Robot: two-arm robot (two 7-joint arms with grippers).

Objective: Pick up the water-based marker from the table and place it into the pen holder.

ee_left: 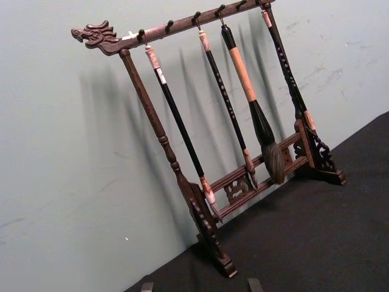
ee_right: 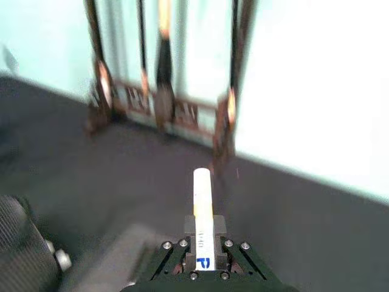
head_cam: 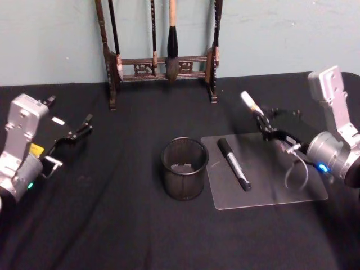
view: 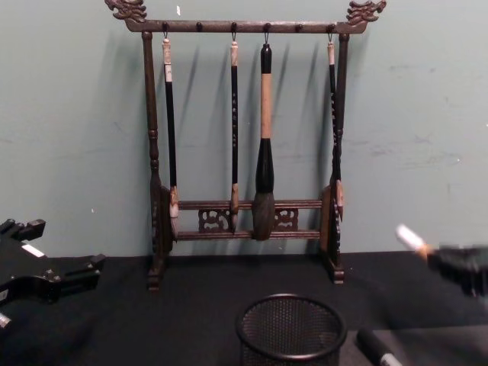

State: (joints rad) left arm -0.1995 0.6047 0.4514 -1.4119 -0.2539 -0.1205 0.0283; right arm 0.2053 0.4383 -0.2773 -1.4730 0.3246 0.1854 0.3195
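The water-based marker [head_cam: 249, 103], white with an orange band, is held above the table's right side, tip pointing up and toward the back. My right gripper [head_cam: 264, 125] is shut on its middle; the right wrist view shows the marker [ee_right: 202, 201] sticking out from between the fingers [ee_right: 189, 234]. In the chest view the marker [view: 412, 239] and right gripper [view: 457, 271] hang at the right edge. The pen holder [head_cam: 184, 169], a round black mesh cup, stands at the table's middle, left of and below the held marker. My left gripper [head_cam: 79, 130] rests open at the far left.
A black marker [head_cam: 234, 163] lies on a clear plastic mat [head_cam: 281, 185] just right of the pen holder. A dark wooden brush rack [head_cam: 160, 64] with hanging brushes stands along the back edge by the wall. Black cloth covers the table.
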